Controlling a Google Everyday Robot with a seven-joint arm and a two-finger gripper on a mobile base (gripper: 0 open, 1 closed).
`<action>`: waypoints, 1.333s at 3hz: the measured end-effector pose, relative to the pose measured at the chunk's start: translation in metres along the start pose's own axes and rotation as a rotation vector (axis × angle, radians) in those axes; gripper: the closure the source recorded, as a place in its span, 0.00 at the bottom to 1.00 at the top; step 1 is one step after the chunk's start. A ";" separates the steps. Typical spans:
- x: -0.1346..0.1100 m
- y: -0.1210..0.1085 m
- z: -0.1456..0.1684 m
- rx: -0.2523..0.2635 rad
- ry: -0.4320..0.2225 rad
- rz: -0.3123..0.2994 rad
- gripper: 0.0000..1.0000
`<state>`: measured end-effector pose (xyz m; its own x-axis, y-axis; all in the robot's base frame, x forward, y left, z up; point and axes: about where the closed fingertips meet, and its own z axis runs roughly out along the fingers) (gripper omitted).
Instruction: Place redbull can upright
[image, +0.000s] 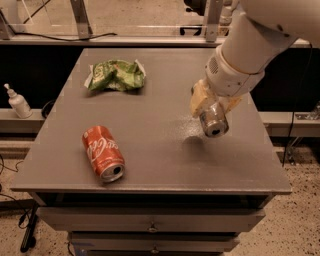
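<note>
Gripper (213, 111) clamped on the redbull can (215, 125): the robot's two tan fingers (198, 99) close on the slim can from either side and hold it clear of the grey desk (160, 105). It hangs over the right half of the top, nearer the right edge than the middle. The can is not upright. It is tilted, with its round silver end turned down and toward the front edge. Most of its body is hidden between the fingers and under the wrist, so its colours cannot be made out from here. A soft shadow (192, 145) lies on the desk just below and left of the can. The thick white arm (250, 45) comes in from the back right corner and covers part of that corner. Near the front left corner a red Coca-Cola can (101, 151) lies on its side, its silver top pointing toward the front edge, well apart from the gripper. Toward the back left corner sits a crumpled green snack bag (116, 75), flat on the top. Off the desk, past its left edge, a small white pump bottle (18, 102) stands on a lower ledge. Below the front edge run the desk's drawers (152, 220). Behind the back edge, metal frame posts (81, 17) rise from a pale floor.
</note>
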<state>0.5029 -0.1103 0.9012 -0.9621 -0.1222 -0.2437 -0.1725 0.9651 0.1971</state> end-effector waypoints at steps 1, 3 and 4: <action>-0.001 0.001 0.001 -0.016 0.006 0.013 1.00; -0.034 0.011 0.006 -0.217 0.144 0.159 1.00; -0.056 0.005 -0.002 -0.315 0.195 0.275 1.00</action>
<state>0.5554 -0.0992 0.9180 -0.9977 0.0578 0.0351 0.0676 0.8542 0.5156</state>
